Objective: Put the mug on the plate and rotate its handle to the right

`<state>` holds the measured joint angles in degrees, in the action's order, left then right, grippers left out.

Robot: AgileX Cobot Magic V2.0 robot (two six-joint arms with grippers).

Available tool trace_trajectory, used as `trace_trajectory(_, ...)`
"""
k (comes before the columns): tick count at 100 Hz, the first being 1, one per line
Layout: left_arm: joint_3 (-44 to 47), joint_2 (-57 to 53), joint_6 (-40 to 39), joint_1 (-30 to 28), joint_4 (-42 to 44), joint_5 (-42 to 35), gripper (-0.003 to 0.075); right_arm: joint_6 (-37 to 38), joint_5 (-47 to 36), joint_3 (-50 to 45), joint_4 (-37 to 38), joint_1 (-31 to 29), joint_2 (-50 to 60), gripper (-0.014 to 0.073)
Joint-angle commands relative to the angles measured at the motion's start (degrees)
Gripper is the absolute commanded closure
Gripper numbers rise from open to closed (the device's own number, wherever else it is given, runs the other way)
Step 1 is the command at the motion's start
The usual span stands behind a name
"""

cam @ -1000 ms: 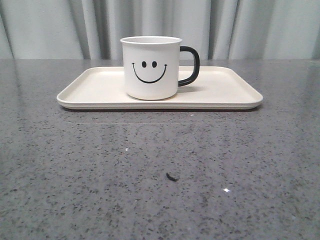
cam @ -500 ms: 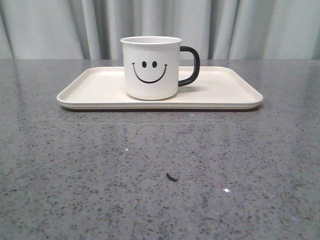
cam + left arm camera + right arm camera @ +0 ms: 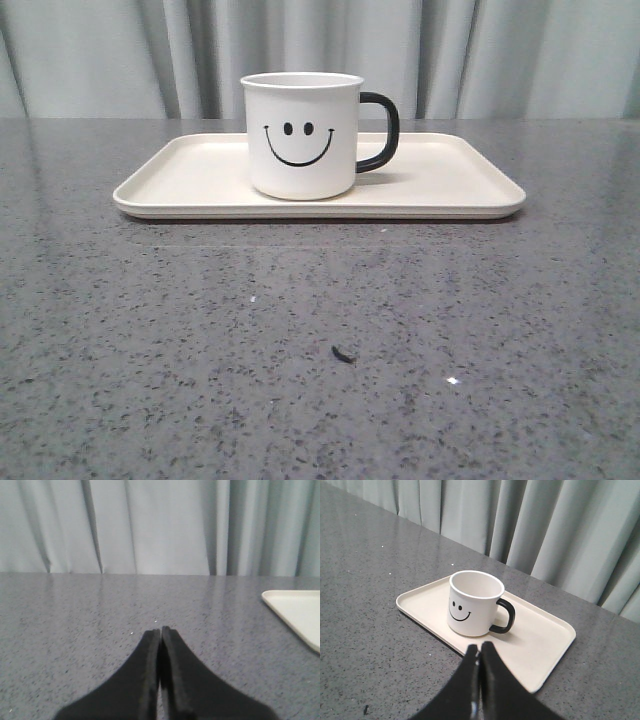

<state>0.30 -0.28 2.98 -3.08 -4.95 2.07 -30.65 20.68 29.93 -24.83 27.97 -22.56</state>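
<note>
Both tools were seen with their fingers pressed together and nothing pinched between them. Left tool point(image 3: 160, 630) was held low over the grey speckled bench point(image 3: 75, 630), with only a corner of the plate point(image 3: 300, 615) visible off to one side in its wrist view. Right tool point(image 3: 480, 646) was held above the bench point(image 3: 365, 630) and pointed toward the plate point(image 3: 540, 655), clear of the mug point(image 3: 472, 602) and of the plate's rim.

From the front, neither tool was visible. The mug point(image 3: 302, 135) was seen standing upright on the plate point(image 3: 450, 185), slightly left of the plate's middle, its base flat on the cream surface. Its black smiley face point(image 3: 299, 143) was turned toward the camera. The handle point(image 3: 381, 132) was seen projecting to the right, and the same loop point(image 3: 503, 617) was visible in the right wrist view. The mug was shown empty, its white interior being visible from above.

The plate was laid with its long side across the bench point(image 3: 320, 380), toward the far edge. A small dark speck point(image 3: 343, 354) was noted on the bench nearer the camera, well apart from the plate. Pale grey curtains point(image 3: 500, 50) were seen hanging behind the bench.
</note>
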Motion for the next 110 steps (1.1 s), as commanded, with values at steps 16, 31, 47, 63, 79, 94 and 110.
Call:
trace_trajectory(16, 0.22, -1.87, 0.34, -1.36, -0.63, -1.38, 0.0739, -0.03, -4.68, 1.5, -0.96, -0.23, -0.23, 0.0657)
trace_trajectory(31, 0.22, -1.87, 0.34, -1.36, -0.63, -1.37, 0.0739, -0.03, -4.76, 1.5, -0.96, -0.23, -0.23, 0.0657)
trace_trajectory(47, 0.22, -1.87, 0.34, -1.36, -0.63, -1.37, 0.0739, -0.03, -4.76, 1.5, -0.96, -0.23, -0.23, 0.0657)
trace_trajectory(63, 0.22, -1.87, 0.34, -1.36, -0.63, -1.37, 0.0739, -0.03, -4.76, 1.5, -0.96, -0.23, -0.23, 0.0657)
trace_trajectory(79, 0.22, -1.87, 0.34, -1.36, -0.63, -1.37, 0.0739, -0.03, -4.76, 1.5, -0.96, -0.23, -0.23, 0.0657)
trace_trajectory(94, 0.22, -1.87, 0.34, -1.36, -0.63, -1.37, 0.0739, -0.03, -4.76, 1.5, -0.96, -0.23, -0.23, 0.0657)
trace_trajectory(110, 0.22, -1.87, 0.34, -1.36, -0.63, -1.37, 0.0739, -0.03, -4.76, 1.5, -0.96, -0.23, -0.23, 0.0657)
